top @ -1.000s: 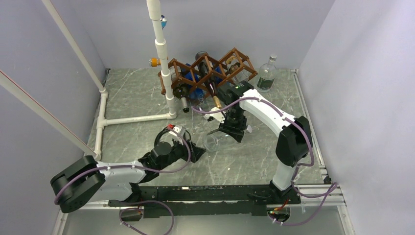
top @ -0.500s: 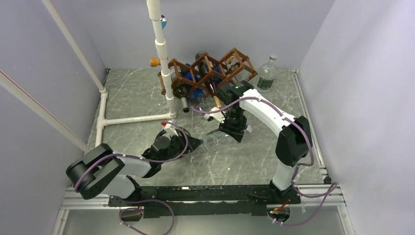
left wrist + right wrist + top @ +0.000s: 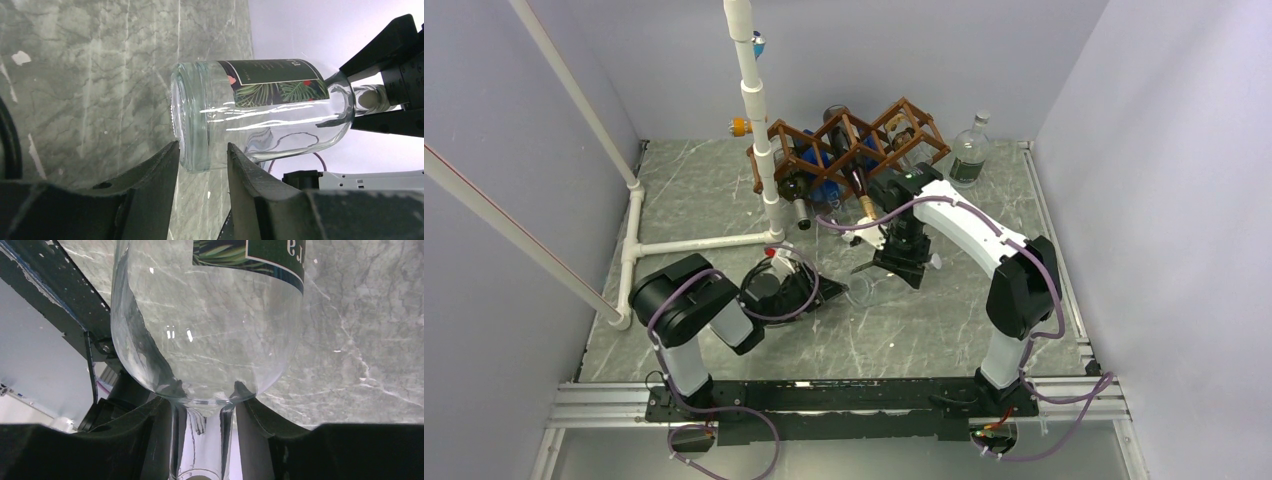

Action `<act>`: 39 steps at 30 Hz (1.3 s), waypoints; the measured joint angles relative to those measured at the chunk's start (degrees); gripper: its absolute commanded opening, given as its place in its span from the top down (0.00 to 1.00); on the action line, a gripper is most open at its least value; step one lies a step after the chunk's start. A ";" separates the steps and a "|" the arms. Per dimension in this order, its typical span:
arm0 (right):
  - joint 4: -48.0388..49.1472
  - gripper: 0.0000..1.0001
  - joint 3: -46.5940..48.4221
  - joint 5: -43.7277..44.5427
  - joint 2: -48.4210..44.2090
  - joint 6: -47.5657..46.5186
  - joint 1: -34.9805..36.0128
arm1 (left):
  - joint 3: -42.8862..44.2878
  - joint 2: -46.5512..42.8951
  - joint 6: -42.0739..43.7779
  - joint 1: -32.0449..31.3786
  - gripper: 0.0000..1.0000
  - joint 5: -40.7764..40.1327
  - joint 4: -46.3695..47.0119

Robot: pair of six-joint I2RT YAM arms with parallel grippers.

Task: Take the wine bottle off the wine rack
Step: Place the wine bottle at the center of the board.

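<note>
Bottle neck clamped in right end effector; left end effector straddles its base, grip unclear; wine rack behind

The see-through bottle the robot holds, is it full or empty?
Empty. Through the bottle you see the grey table clearly, and no liquid sits inside.

The clear bottle's label is cut off by the right wrist view's top edge, its neck by the bottom edge. From above, the right claw hides part of that bottle.
</note>
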 measured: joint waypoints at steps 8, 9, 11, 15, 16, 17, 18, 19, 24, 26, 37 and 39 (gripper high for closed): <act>-0.70 0.59 0.61 1.40 0.11 0.15 -0.07 | 1.60 2.67 -2.45 0.11 0.59 1.68 1.68; -0.79 0.58 0.76 1.55 0.15 0.15 -0.07 | 1.70 2.82 -2.67 0.11 0.60 1.77 1.66; -0.92 0.57 0.92 1.75 0.26 0.17 -0.07 | 1.92 3.10 -3.04 0.13 0.61 1.81 1.66; -1.27 0.52 1.46 2.54 0.42 0.22 -0.07 | 2.56 4.31 -3.85 0.11 0.61 2.03 1.95; -1.29 0.50 1.68 2.75 0.50 0.22 -0.07 | 2.73 4.68 -4.13 0.13 0.61 2.19 2.14; -1.29 0.50 1.79 2.84 0.50 0.26 -0.07 | 2.86 5.03 -4.39 0.13 0.61 2.25 2.27; -1.27 0.49 1.95 2.89 0.50 0.35 -0.07 | 2.95 5.27 -4.63 0.11 0.61 2.32 2.34; -1.25 0.48 2.19 2.91 0.50 0.46 -0.07 | 3.04 5.46 -4.76 0.11 0.61 2.56 2.29; -1.05 0.48 2.80 3.08 0.50 0.52 -0.07 | 3.32 5.77 -4.90 0.11 0.61 3.02 1.88; -1.01 0.48 2.80 3.10 0.50 0.52 -0.07 | 3.37 5.77 -4.90 0.11 0.61 3.15 1.73; -1.11 0.54 3.61 3.93 0.50 0.52 0.00 | 4.44 5.77 -4.90 0.31 0.61 3.34 0.44; -1.14 0.53 3.87 4.17 0.50 0.52 0.00 | 4.76 5.77 -4.90 0.42 0.61 3.50 0.04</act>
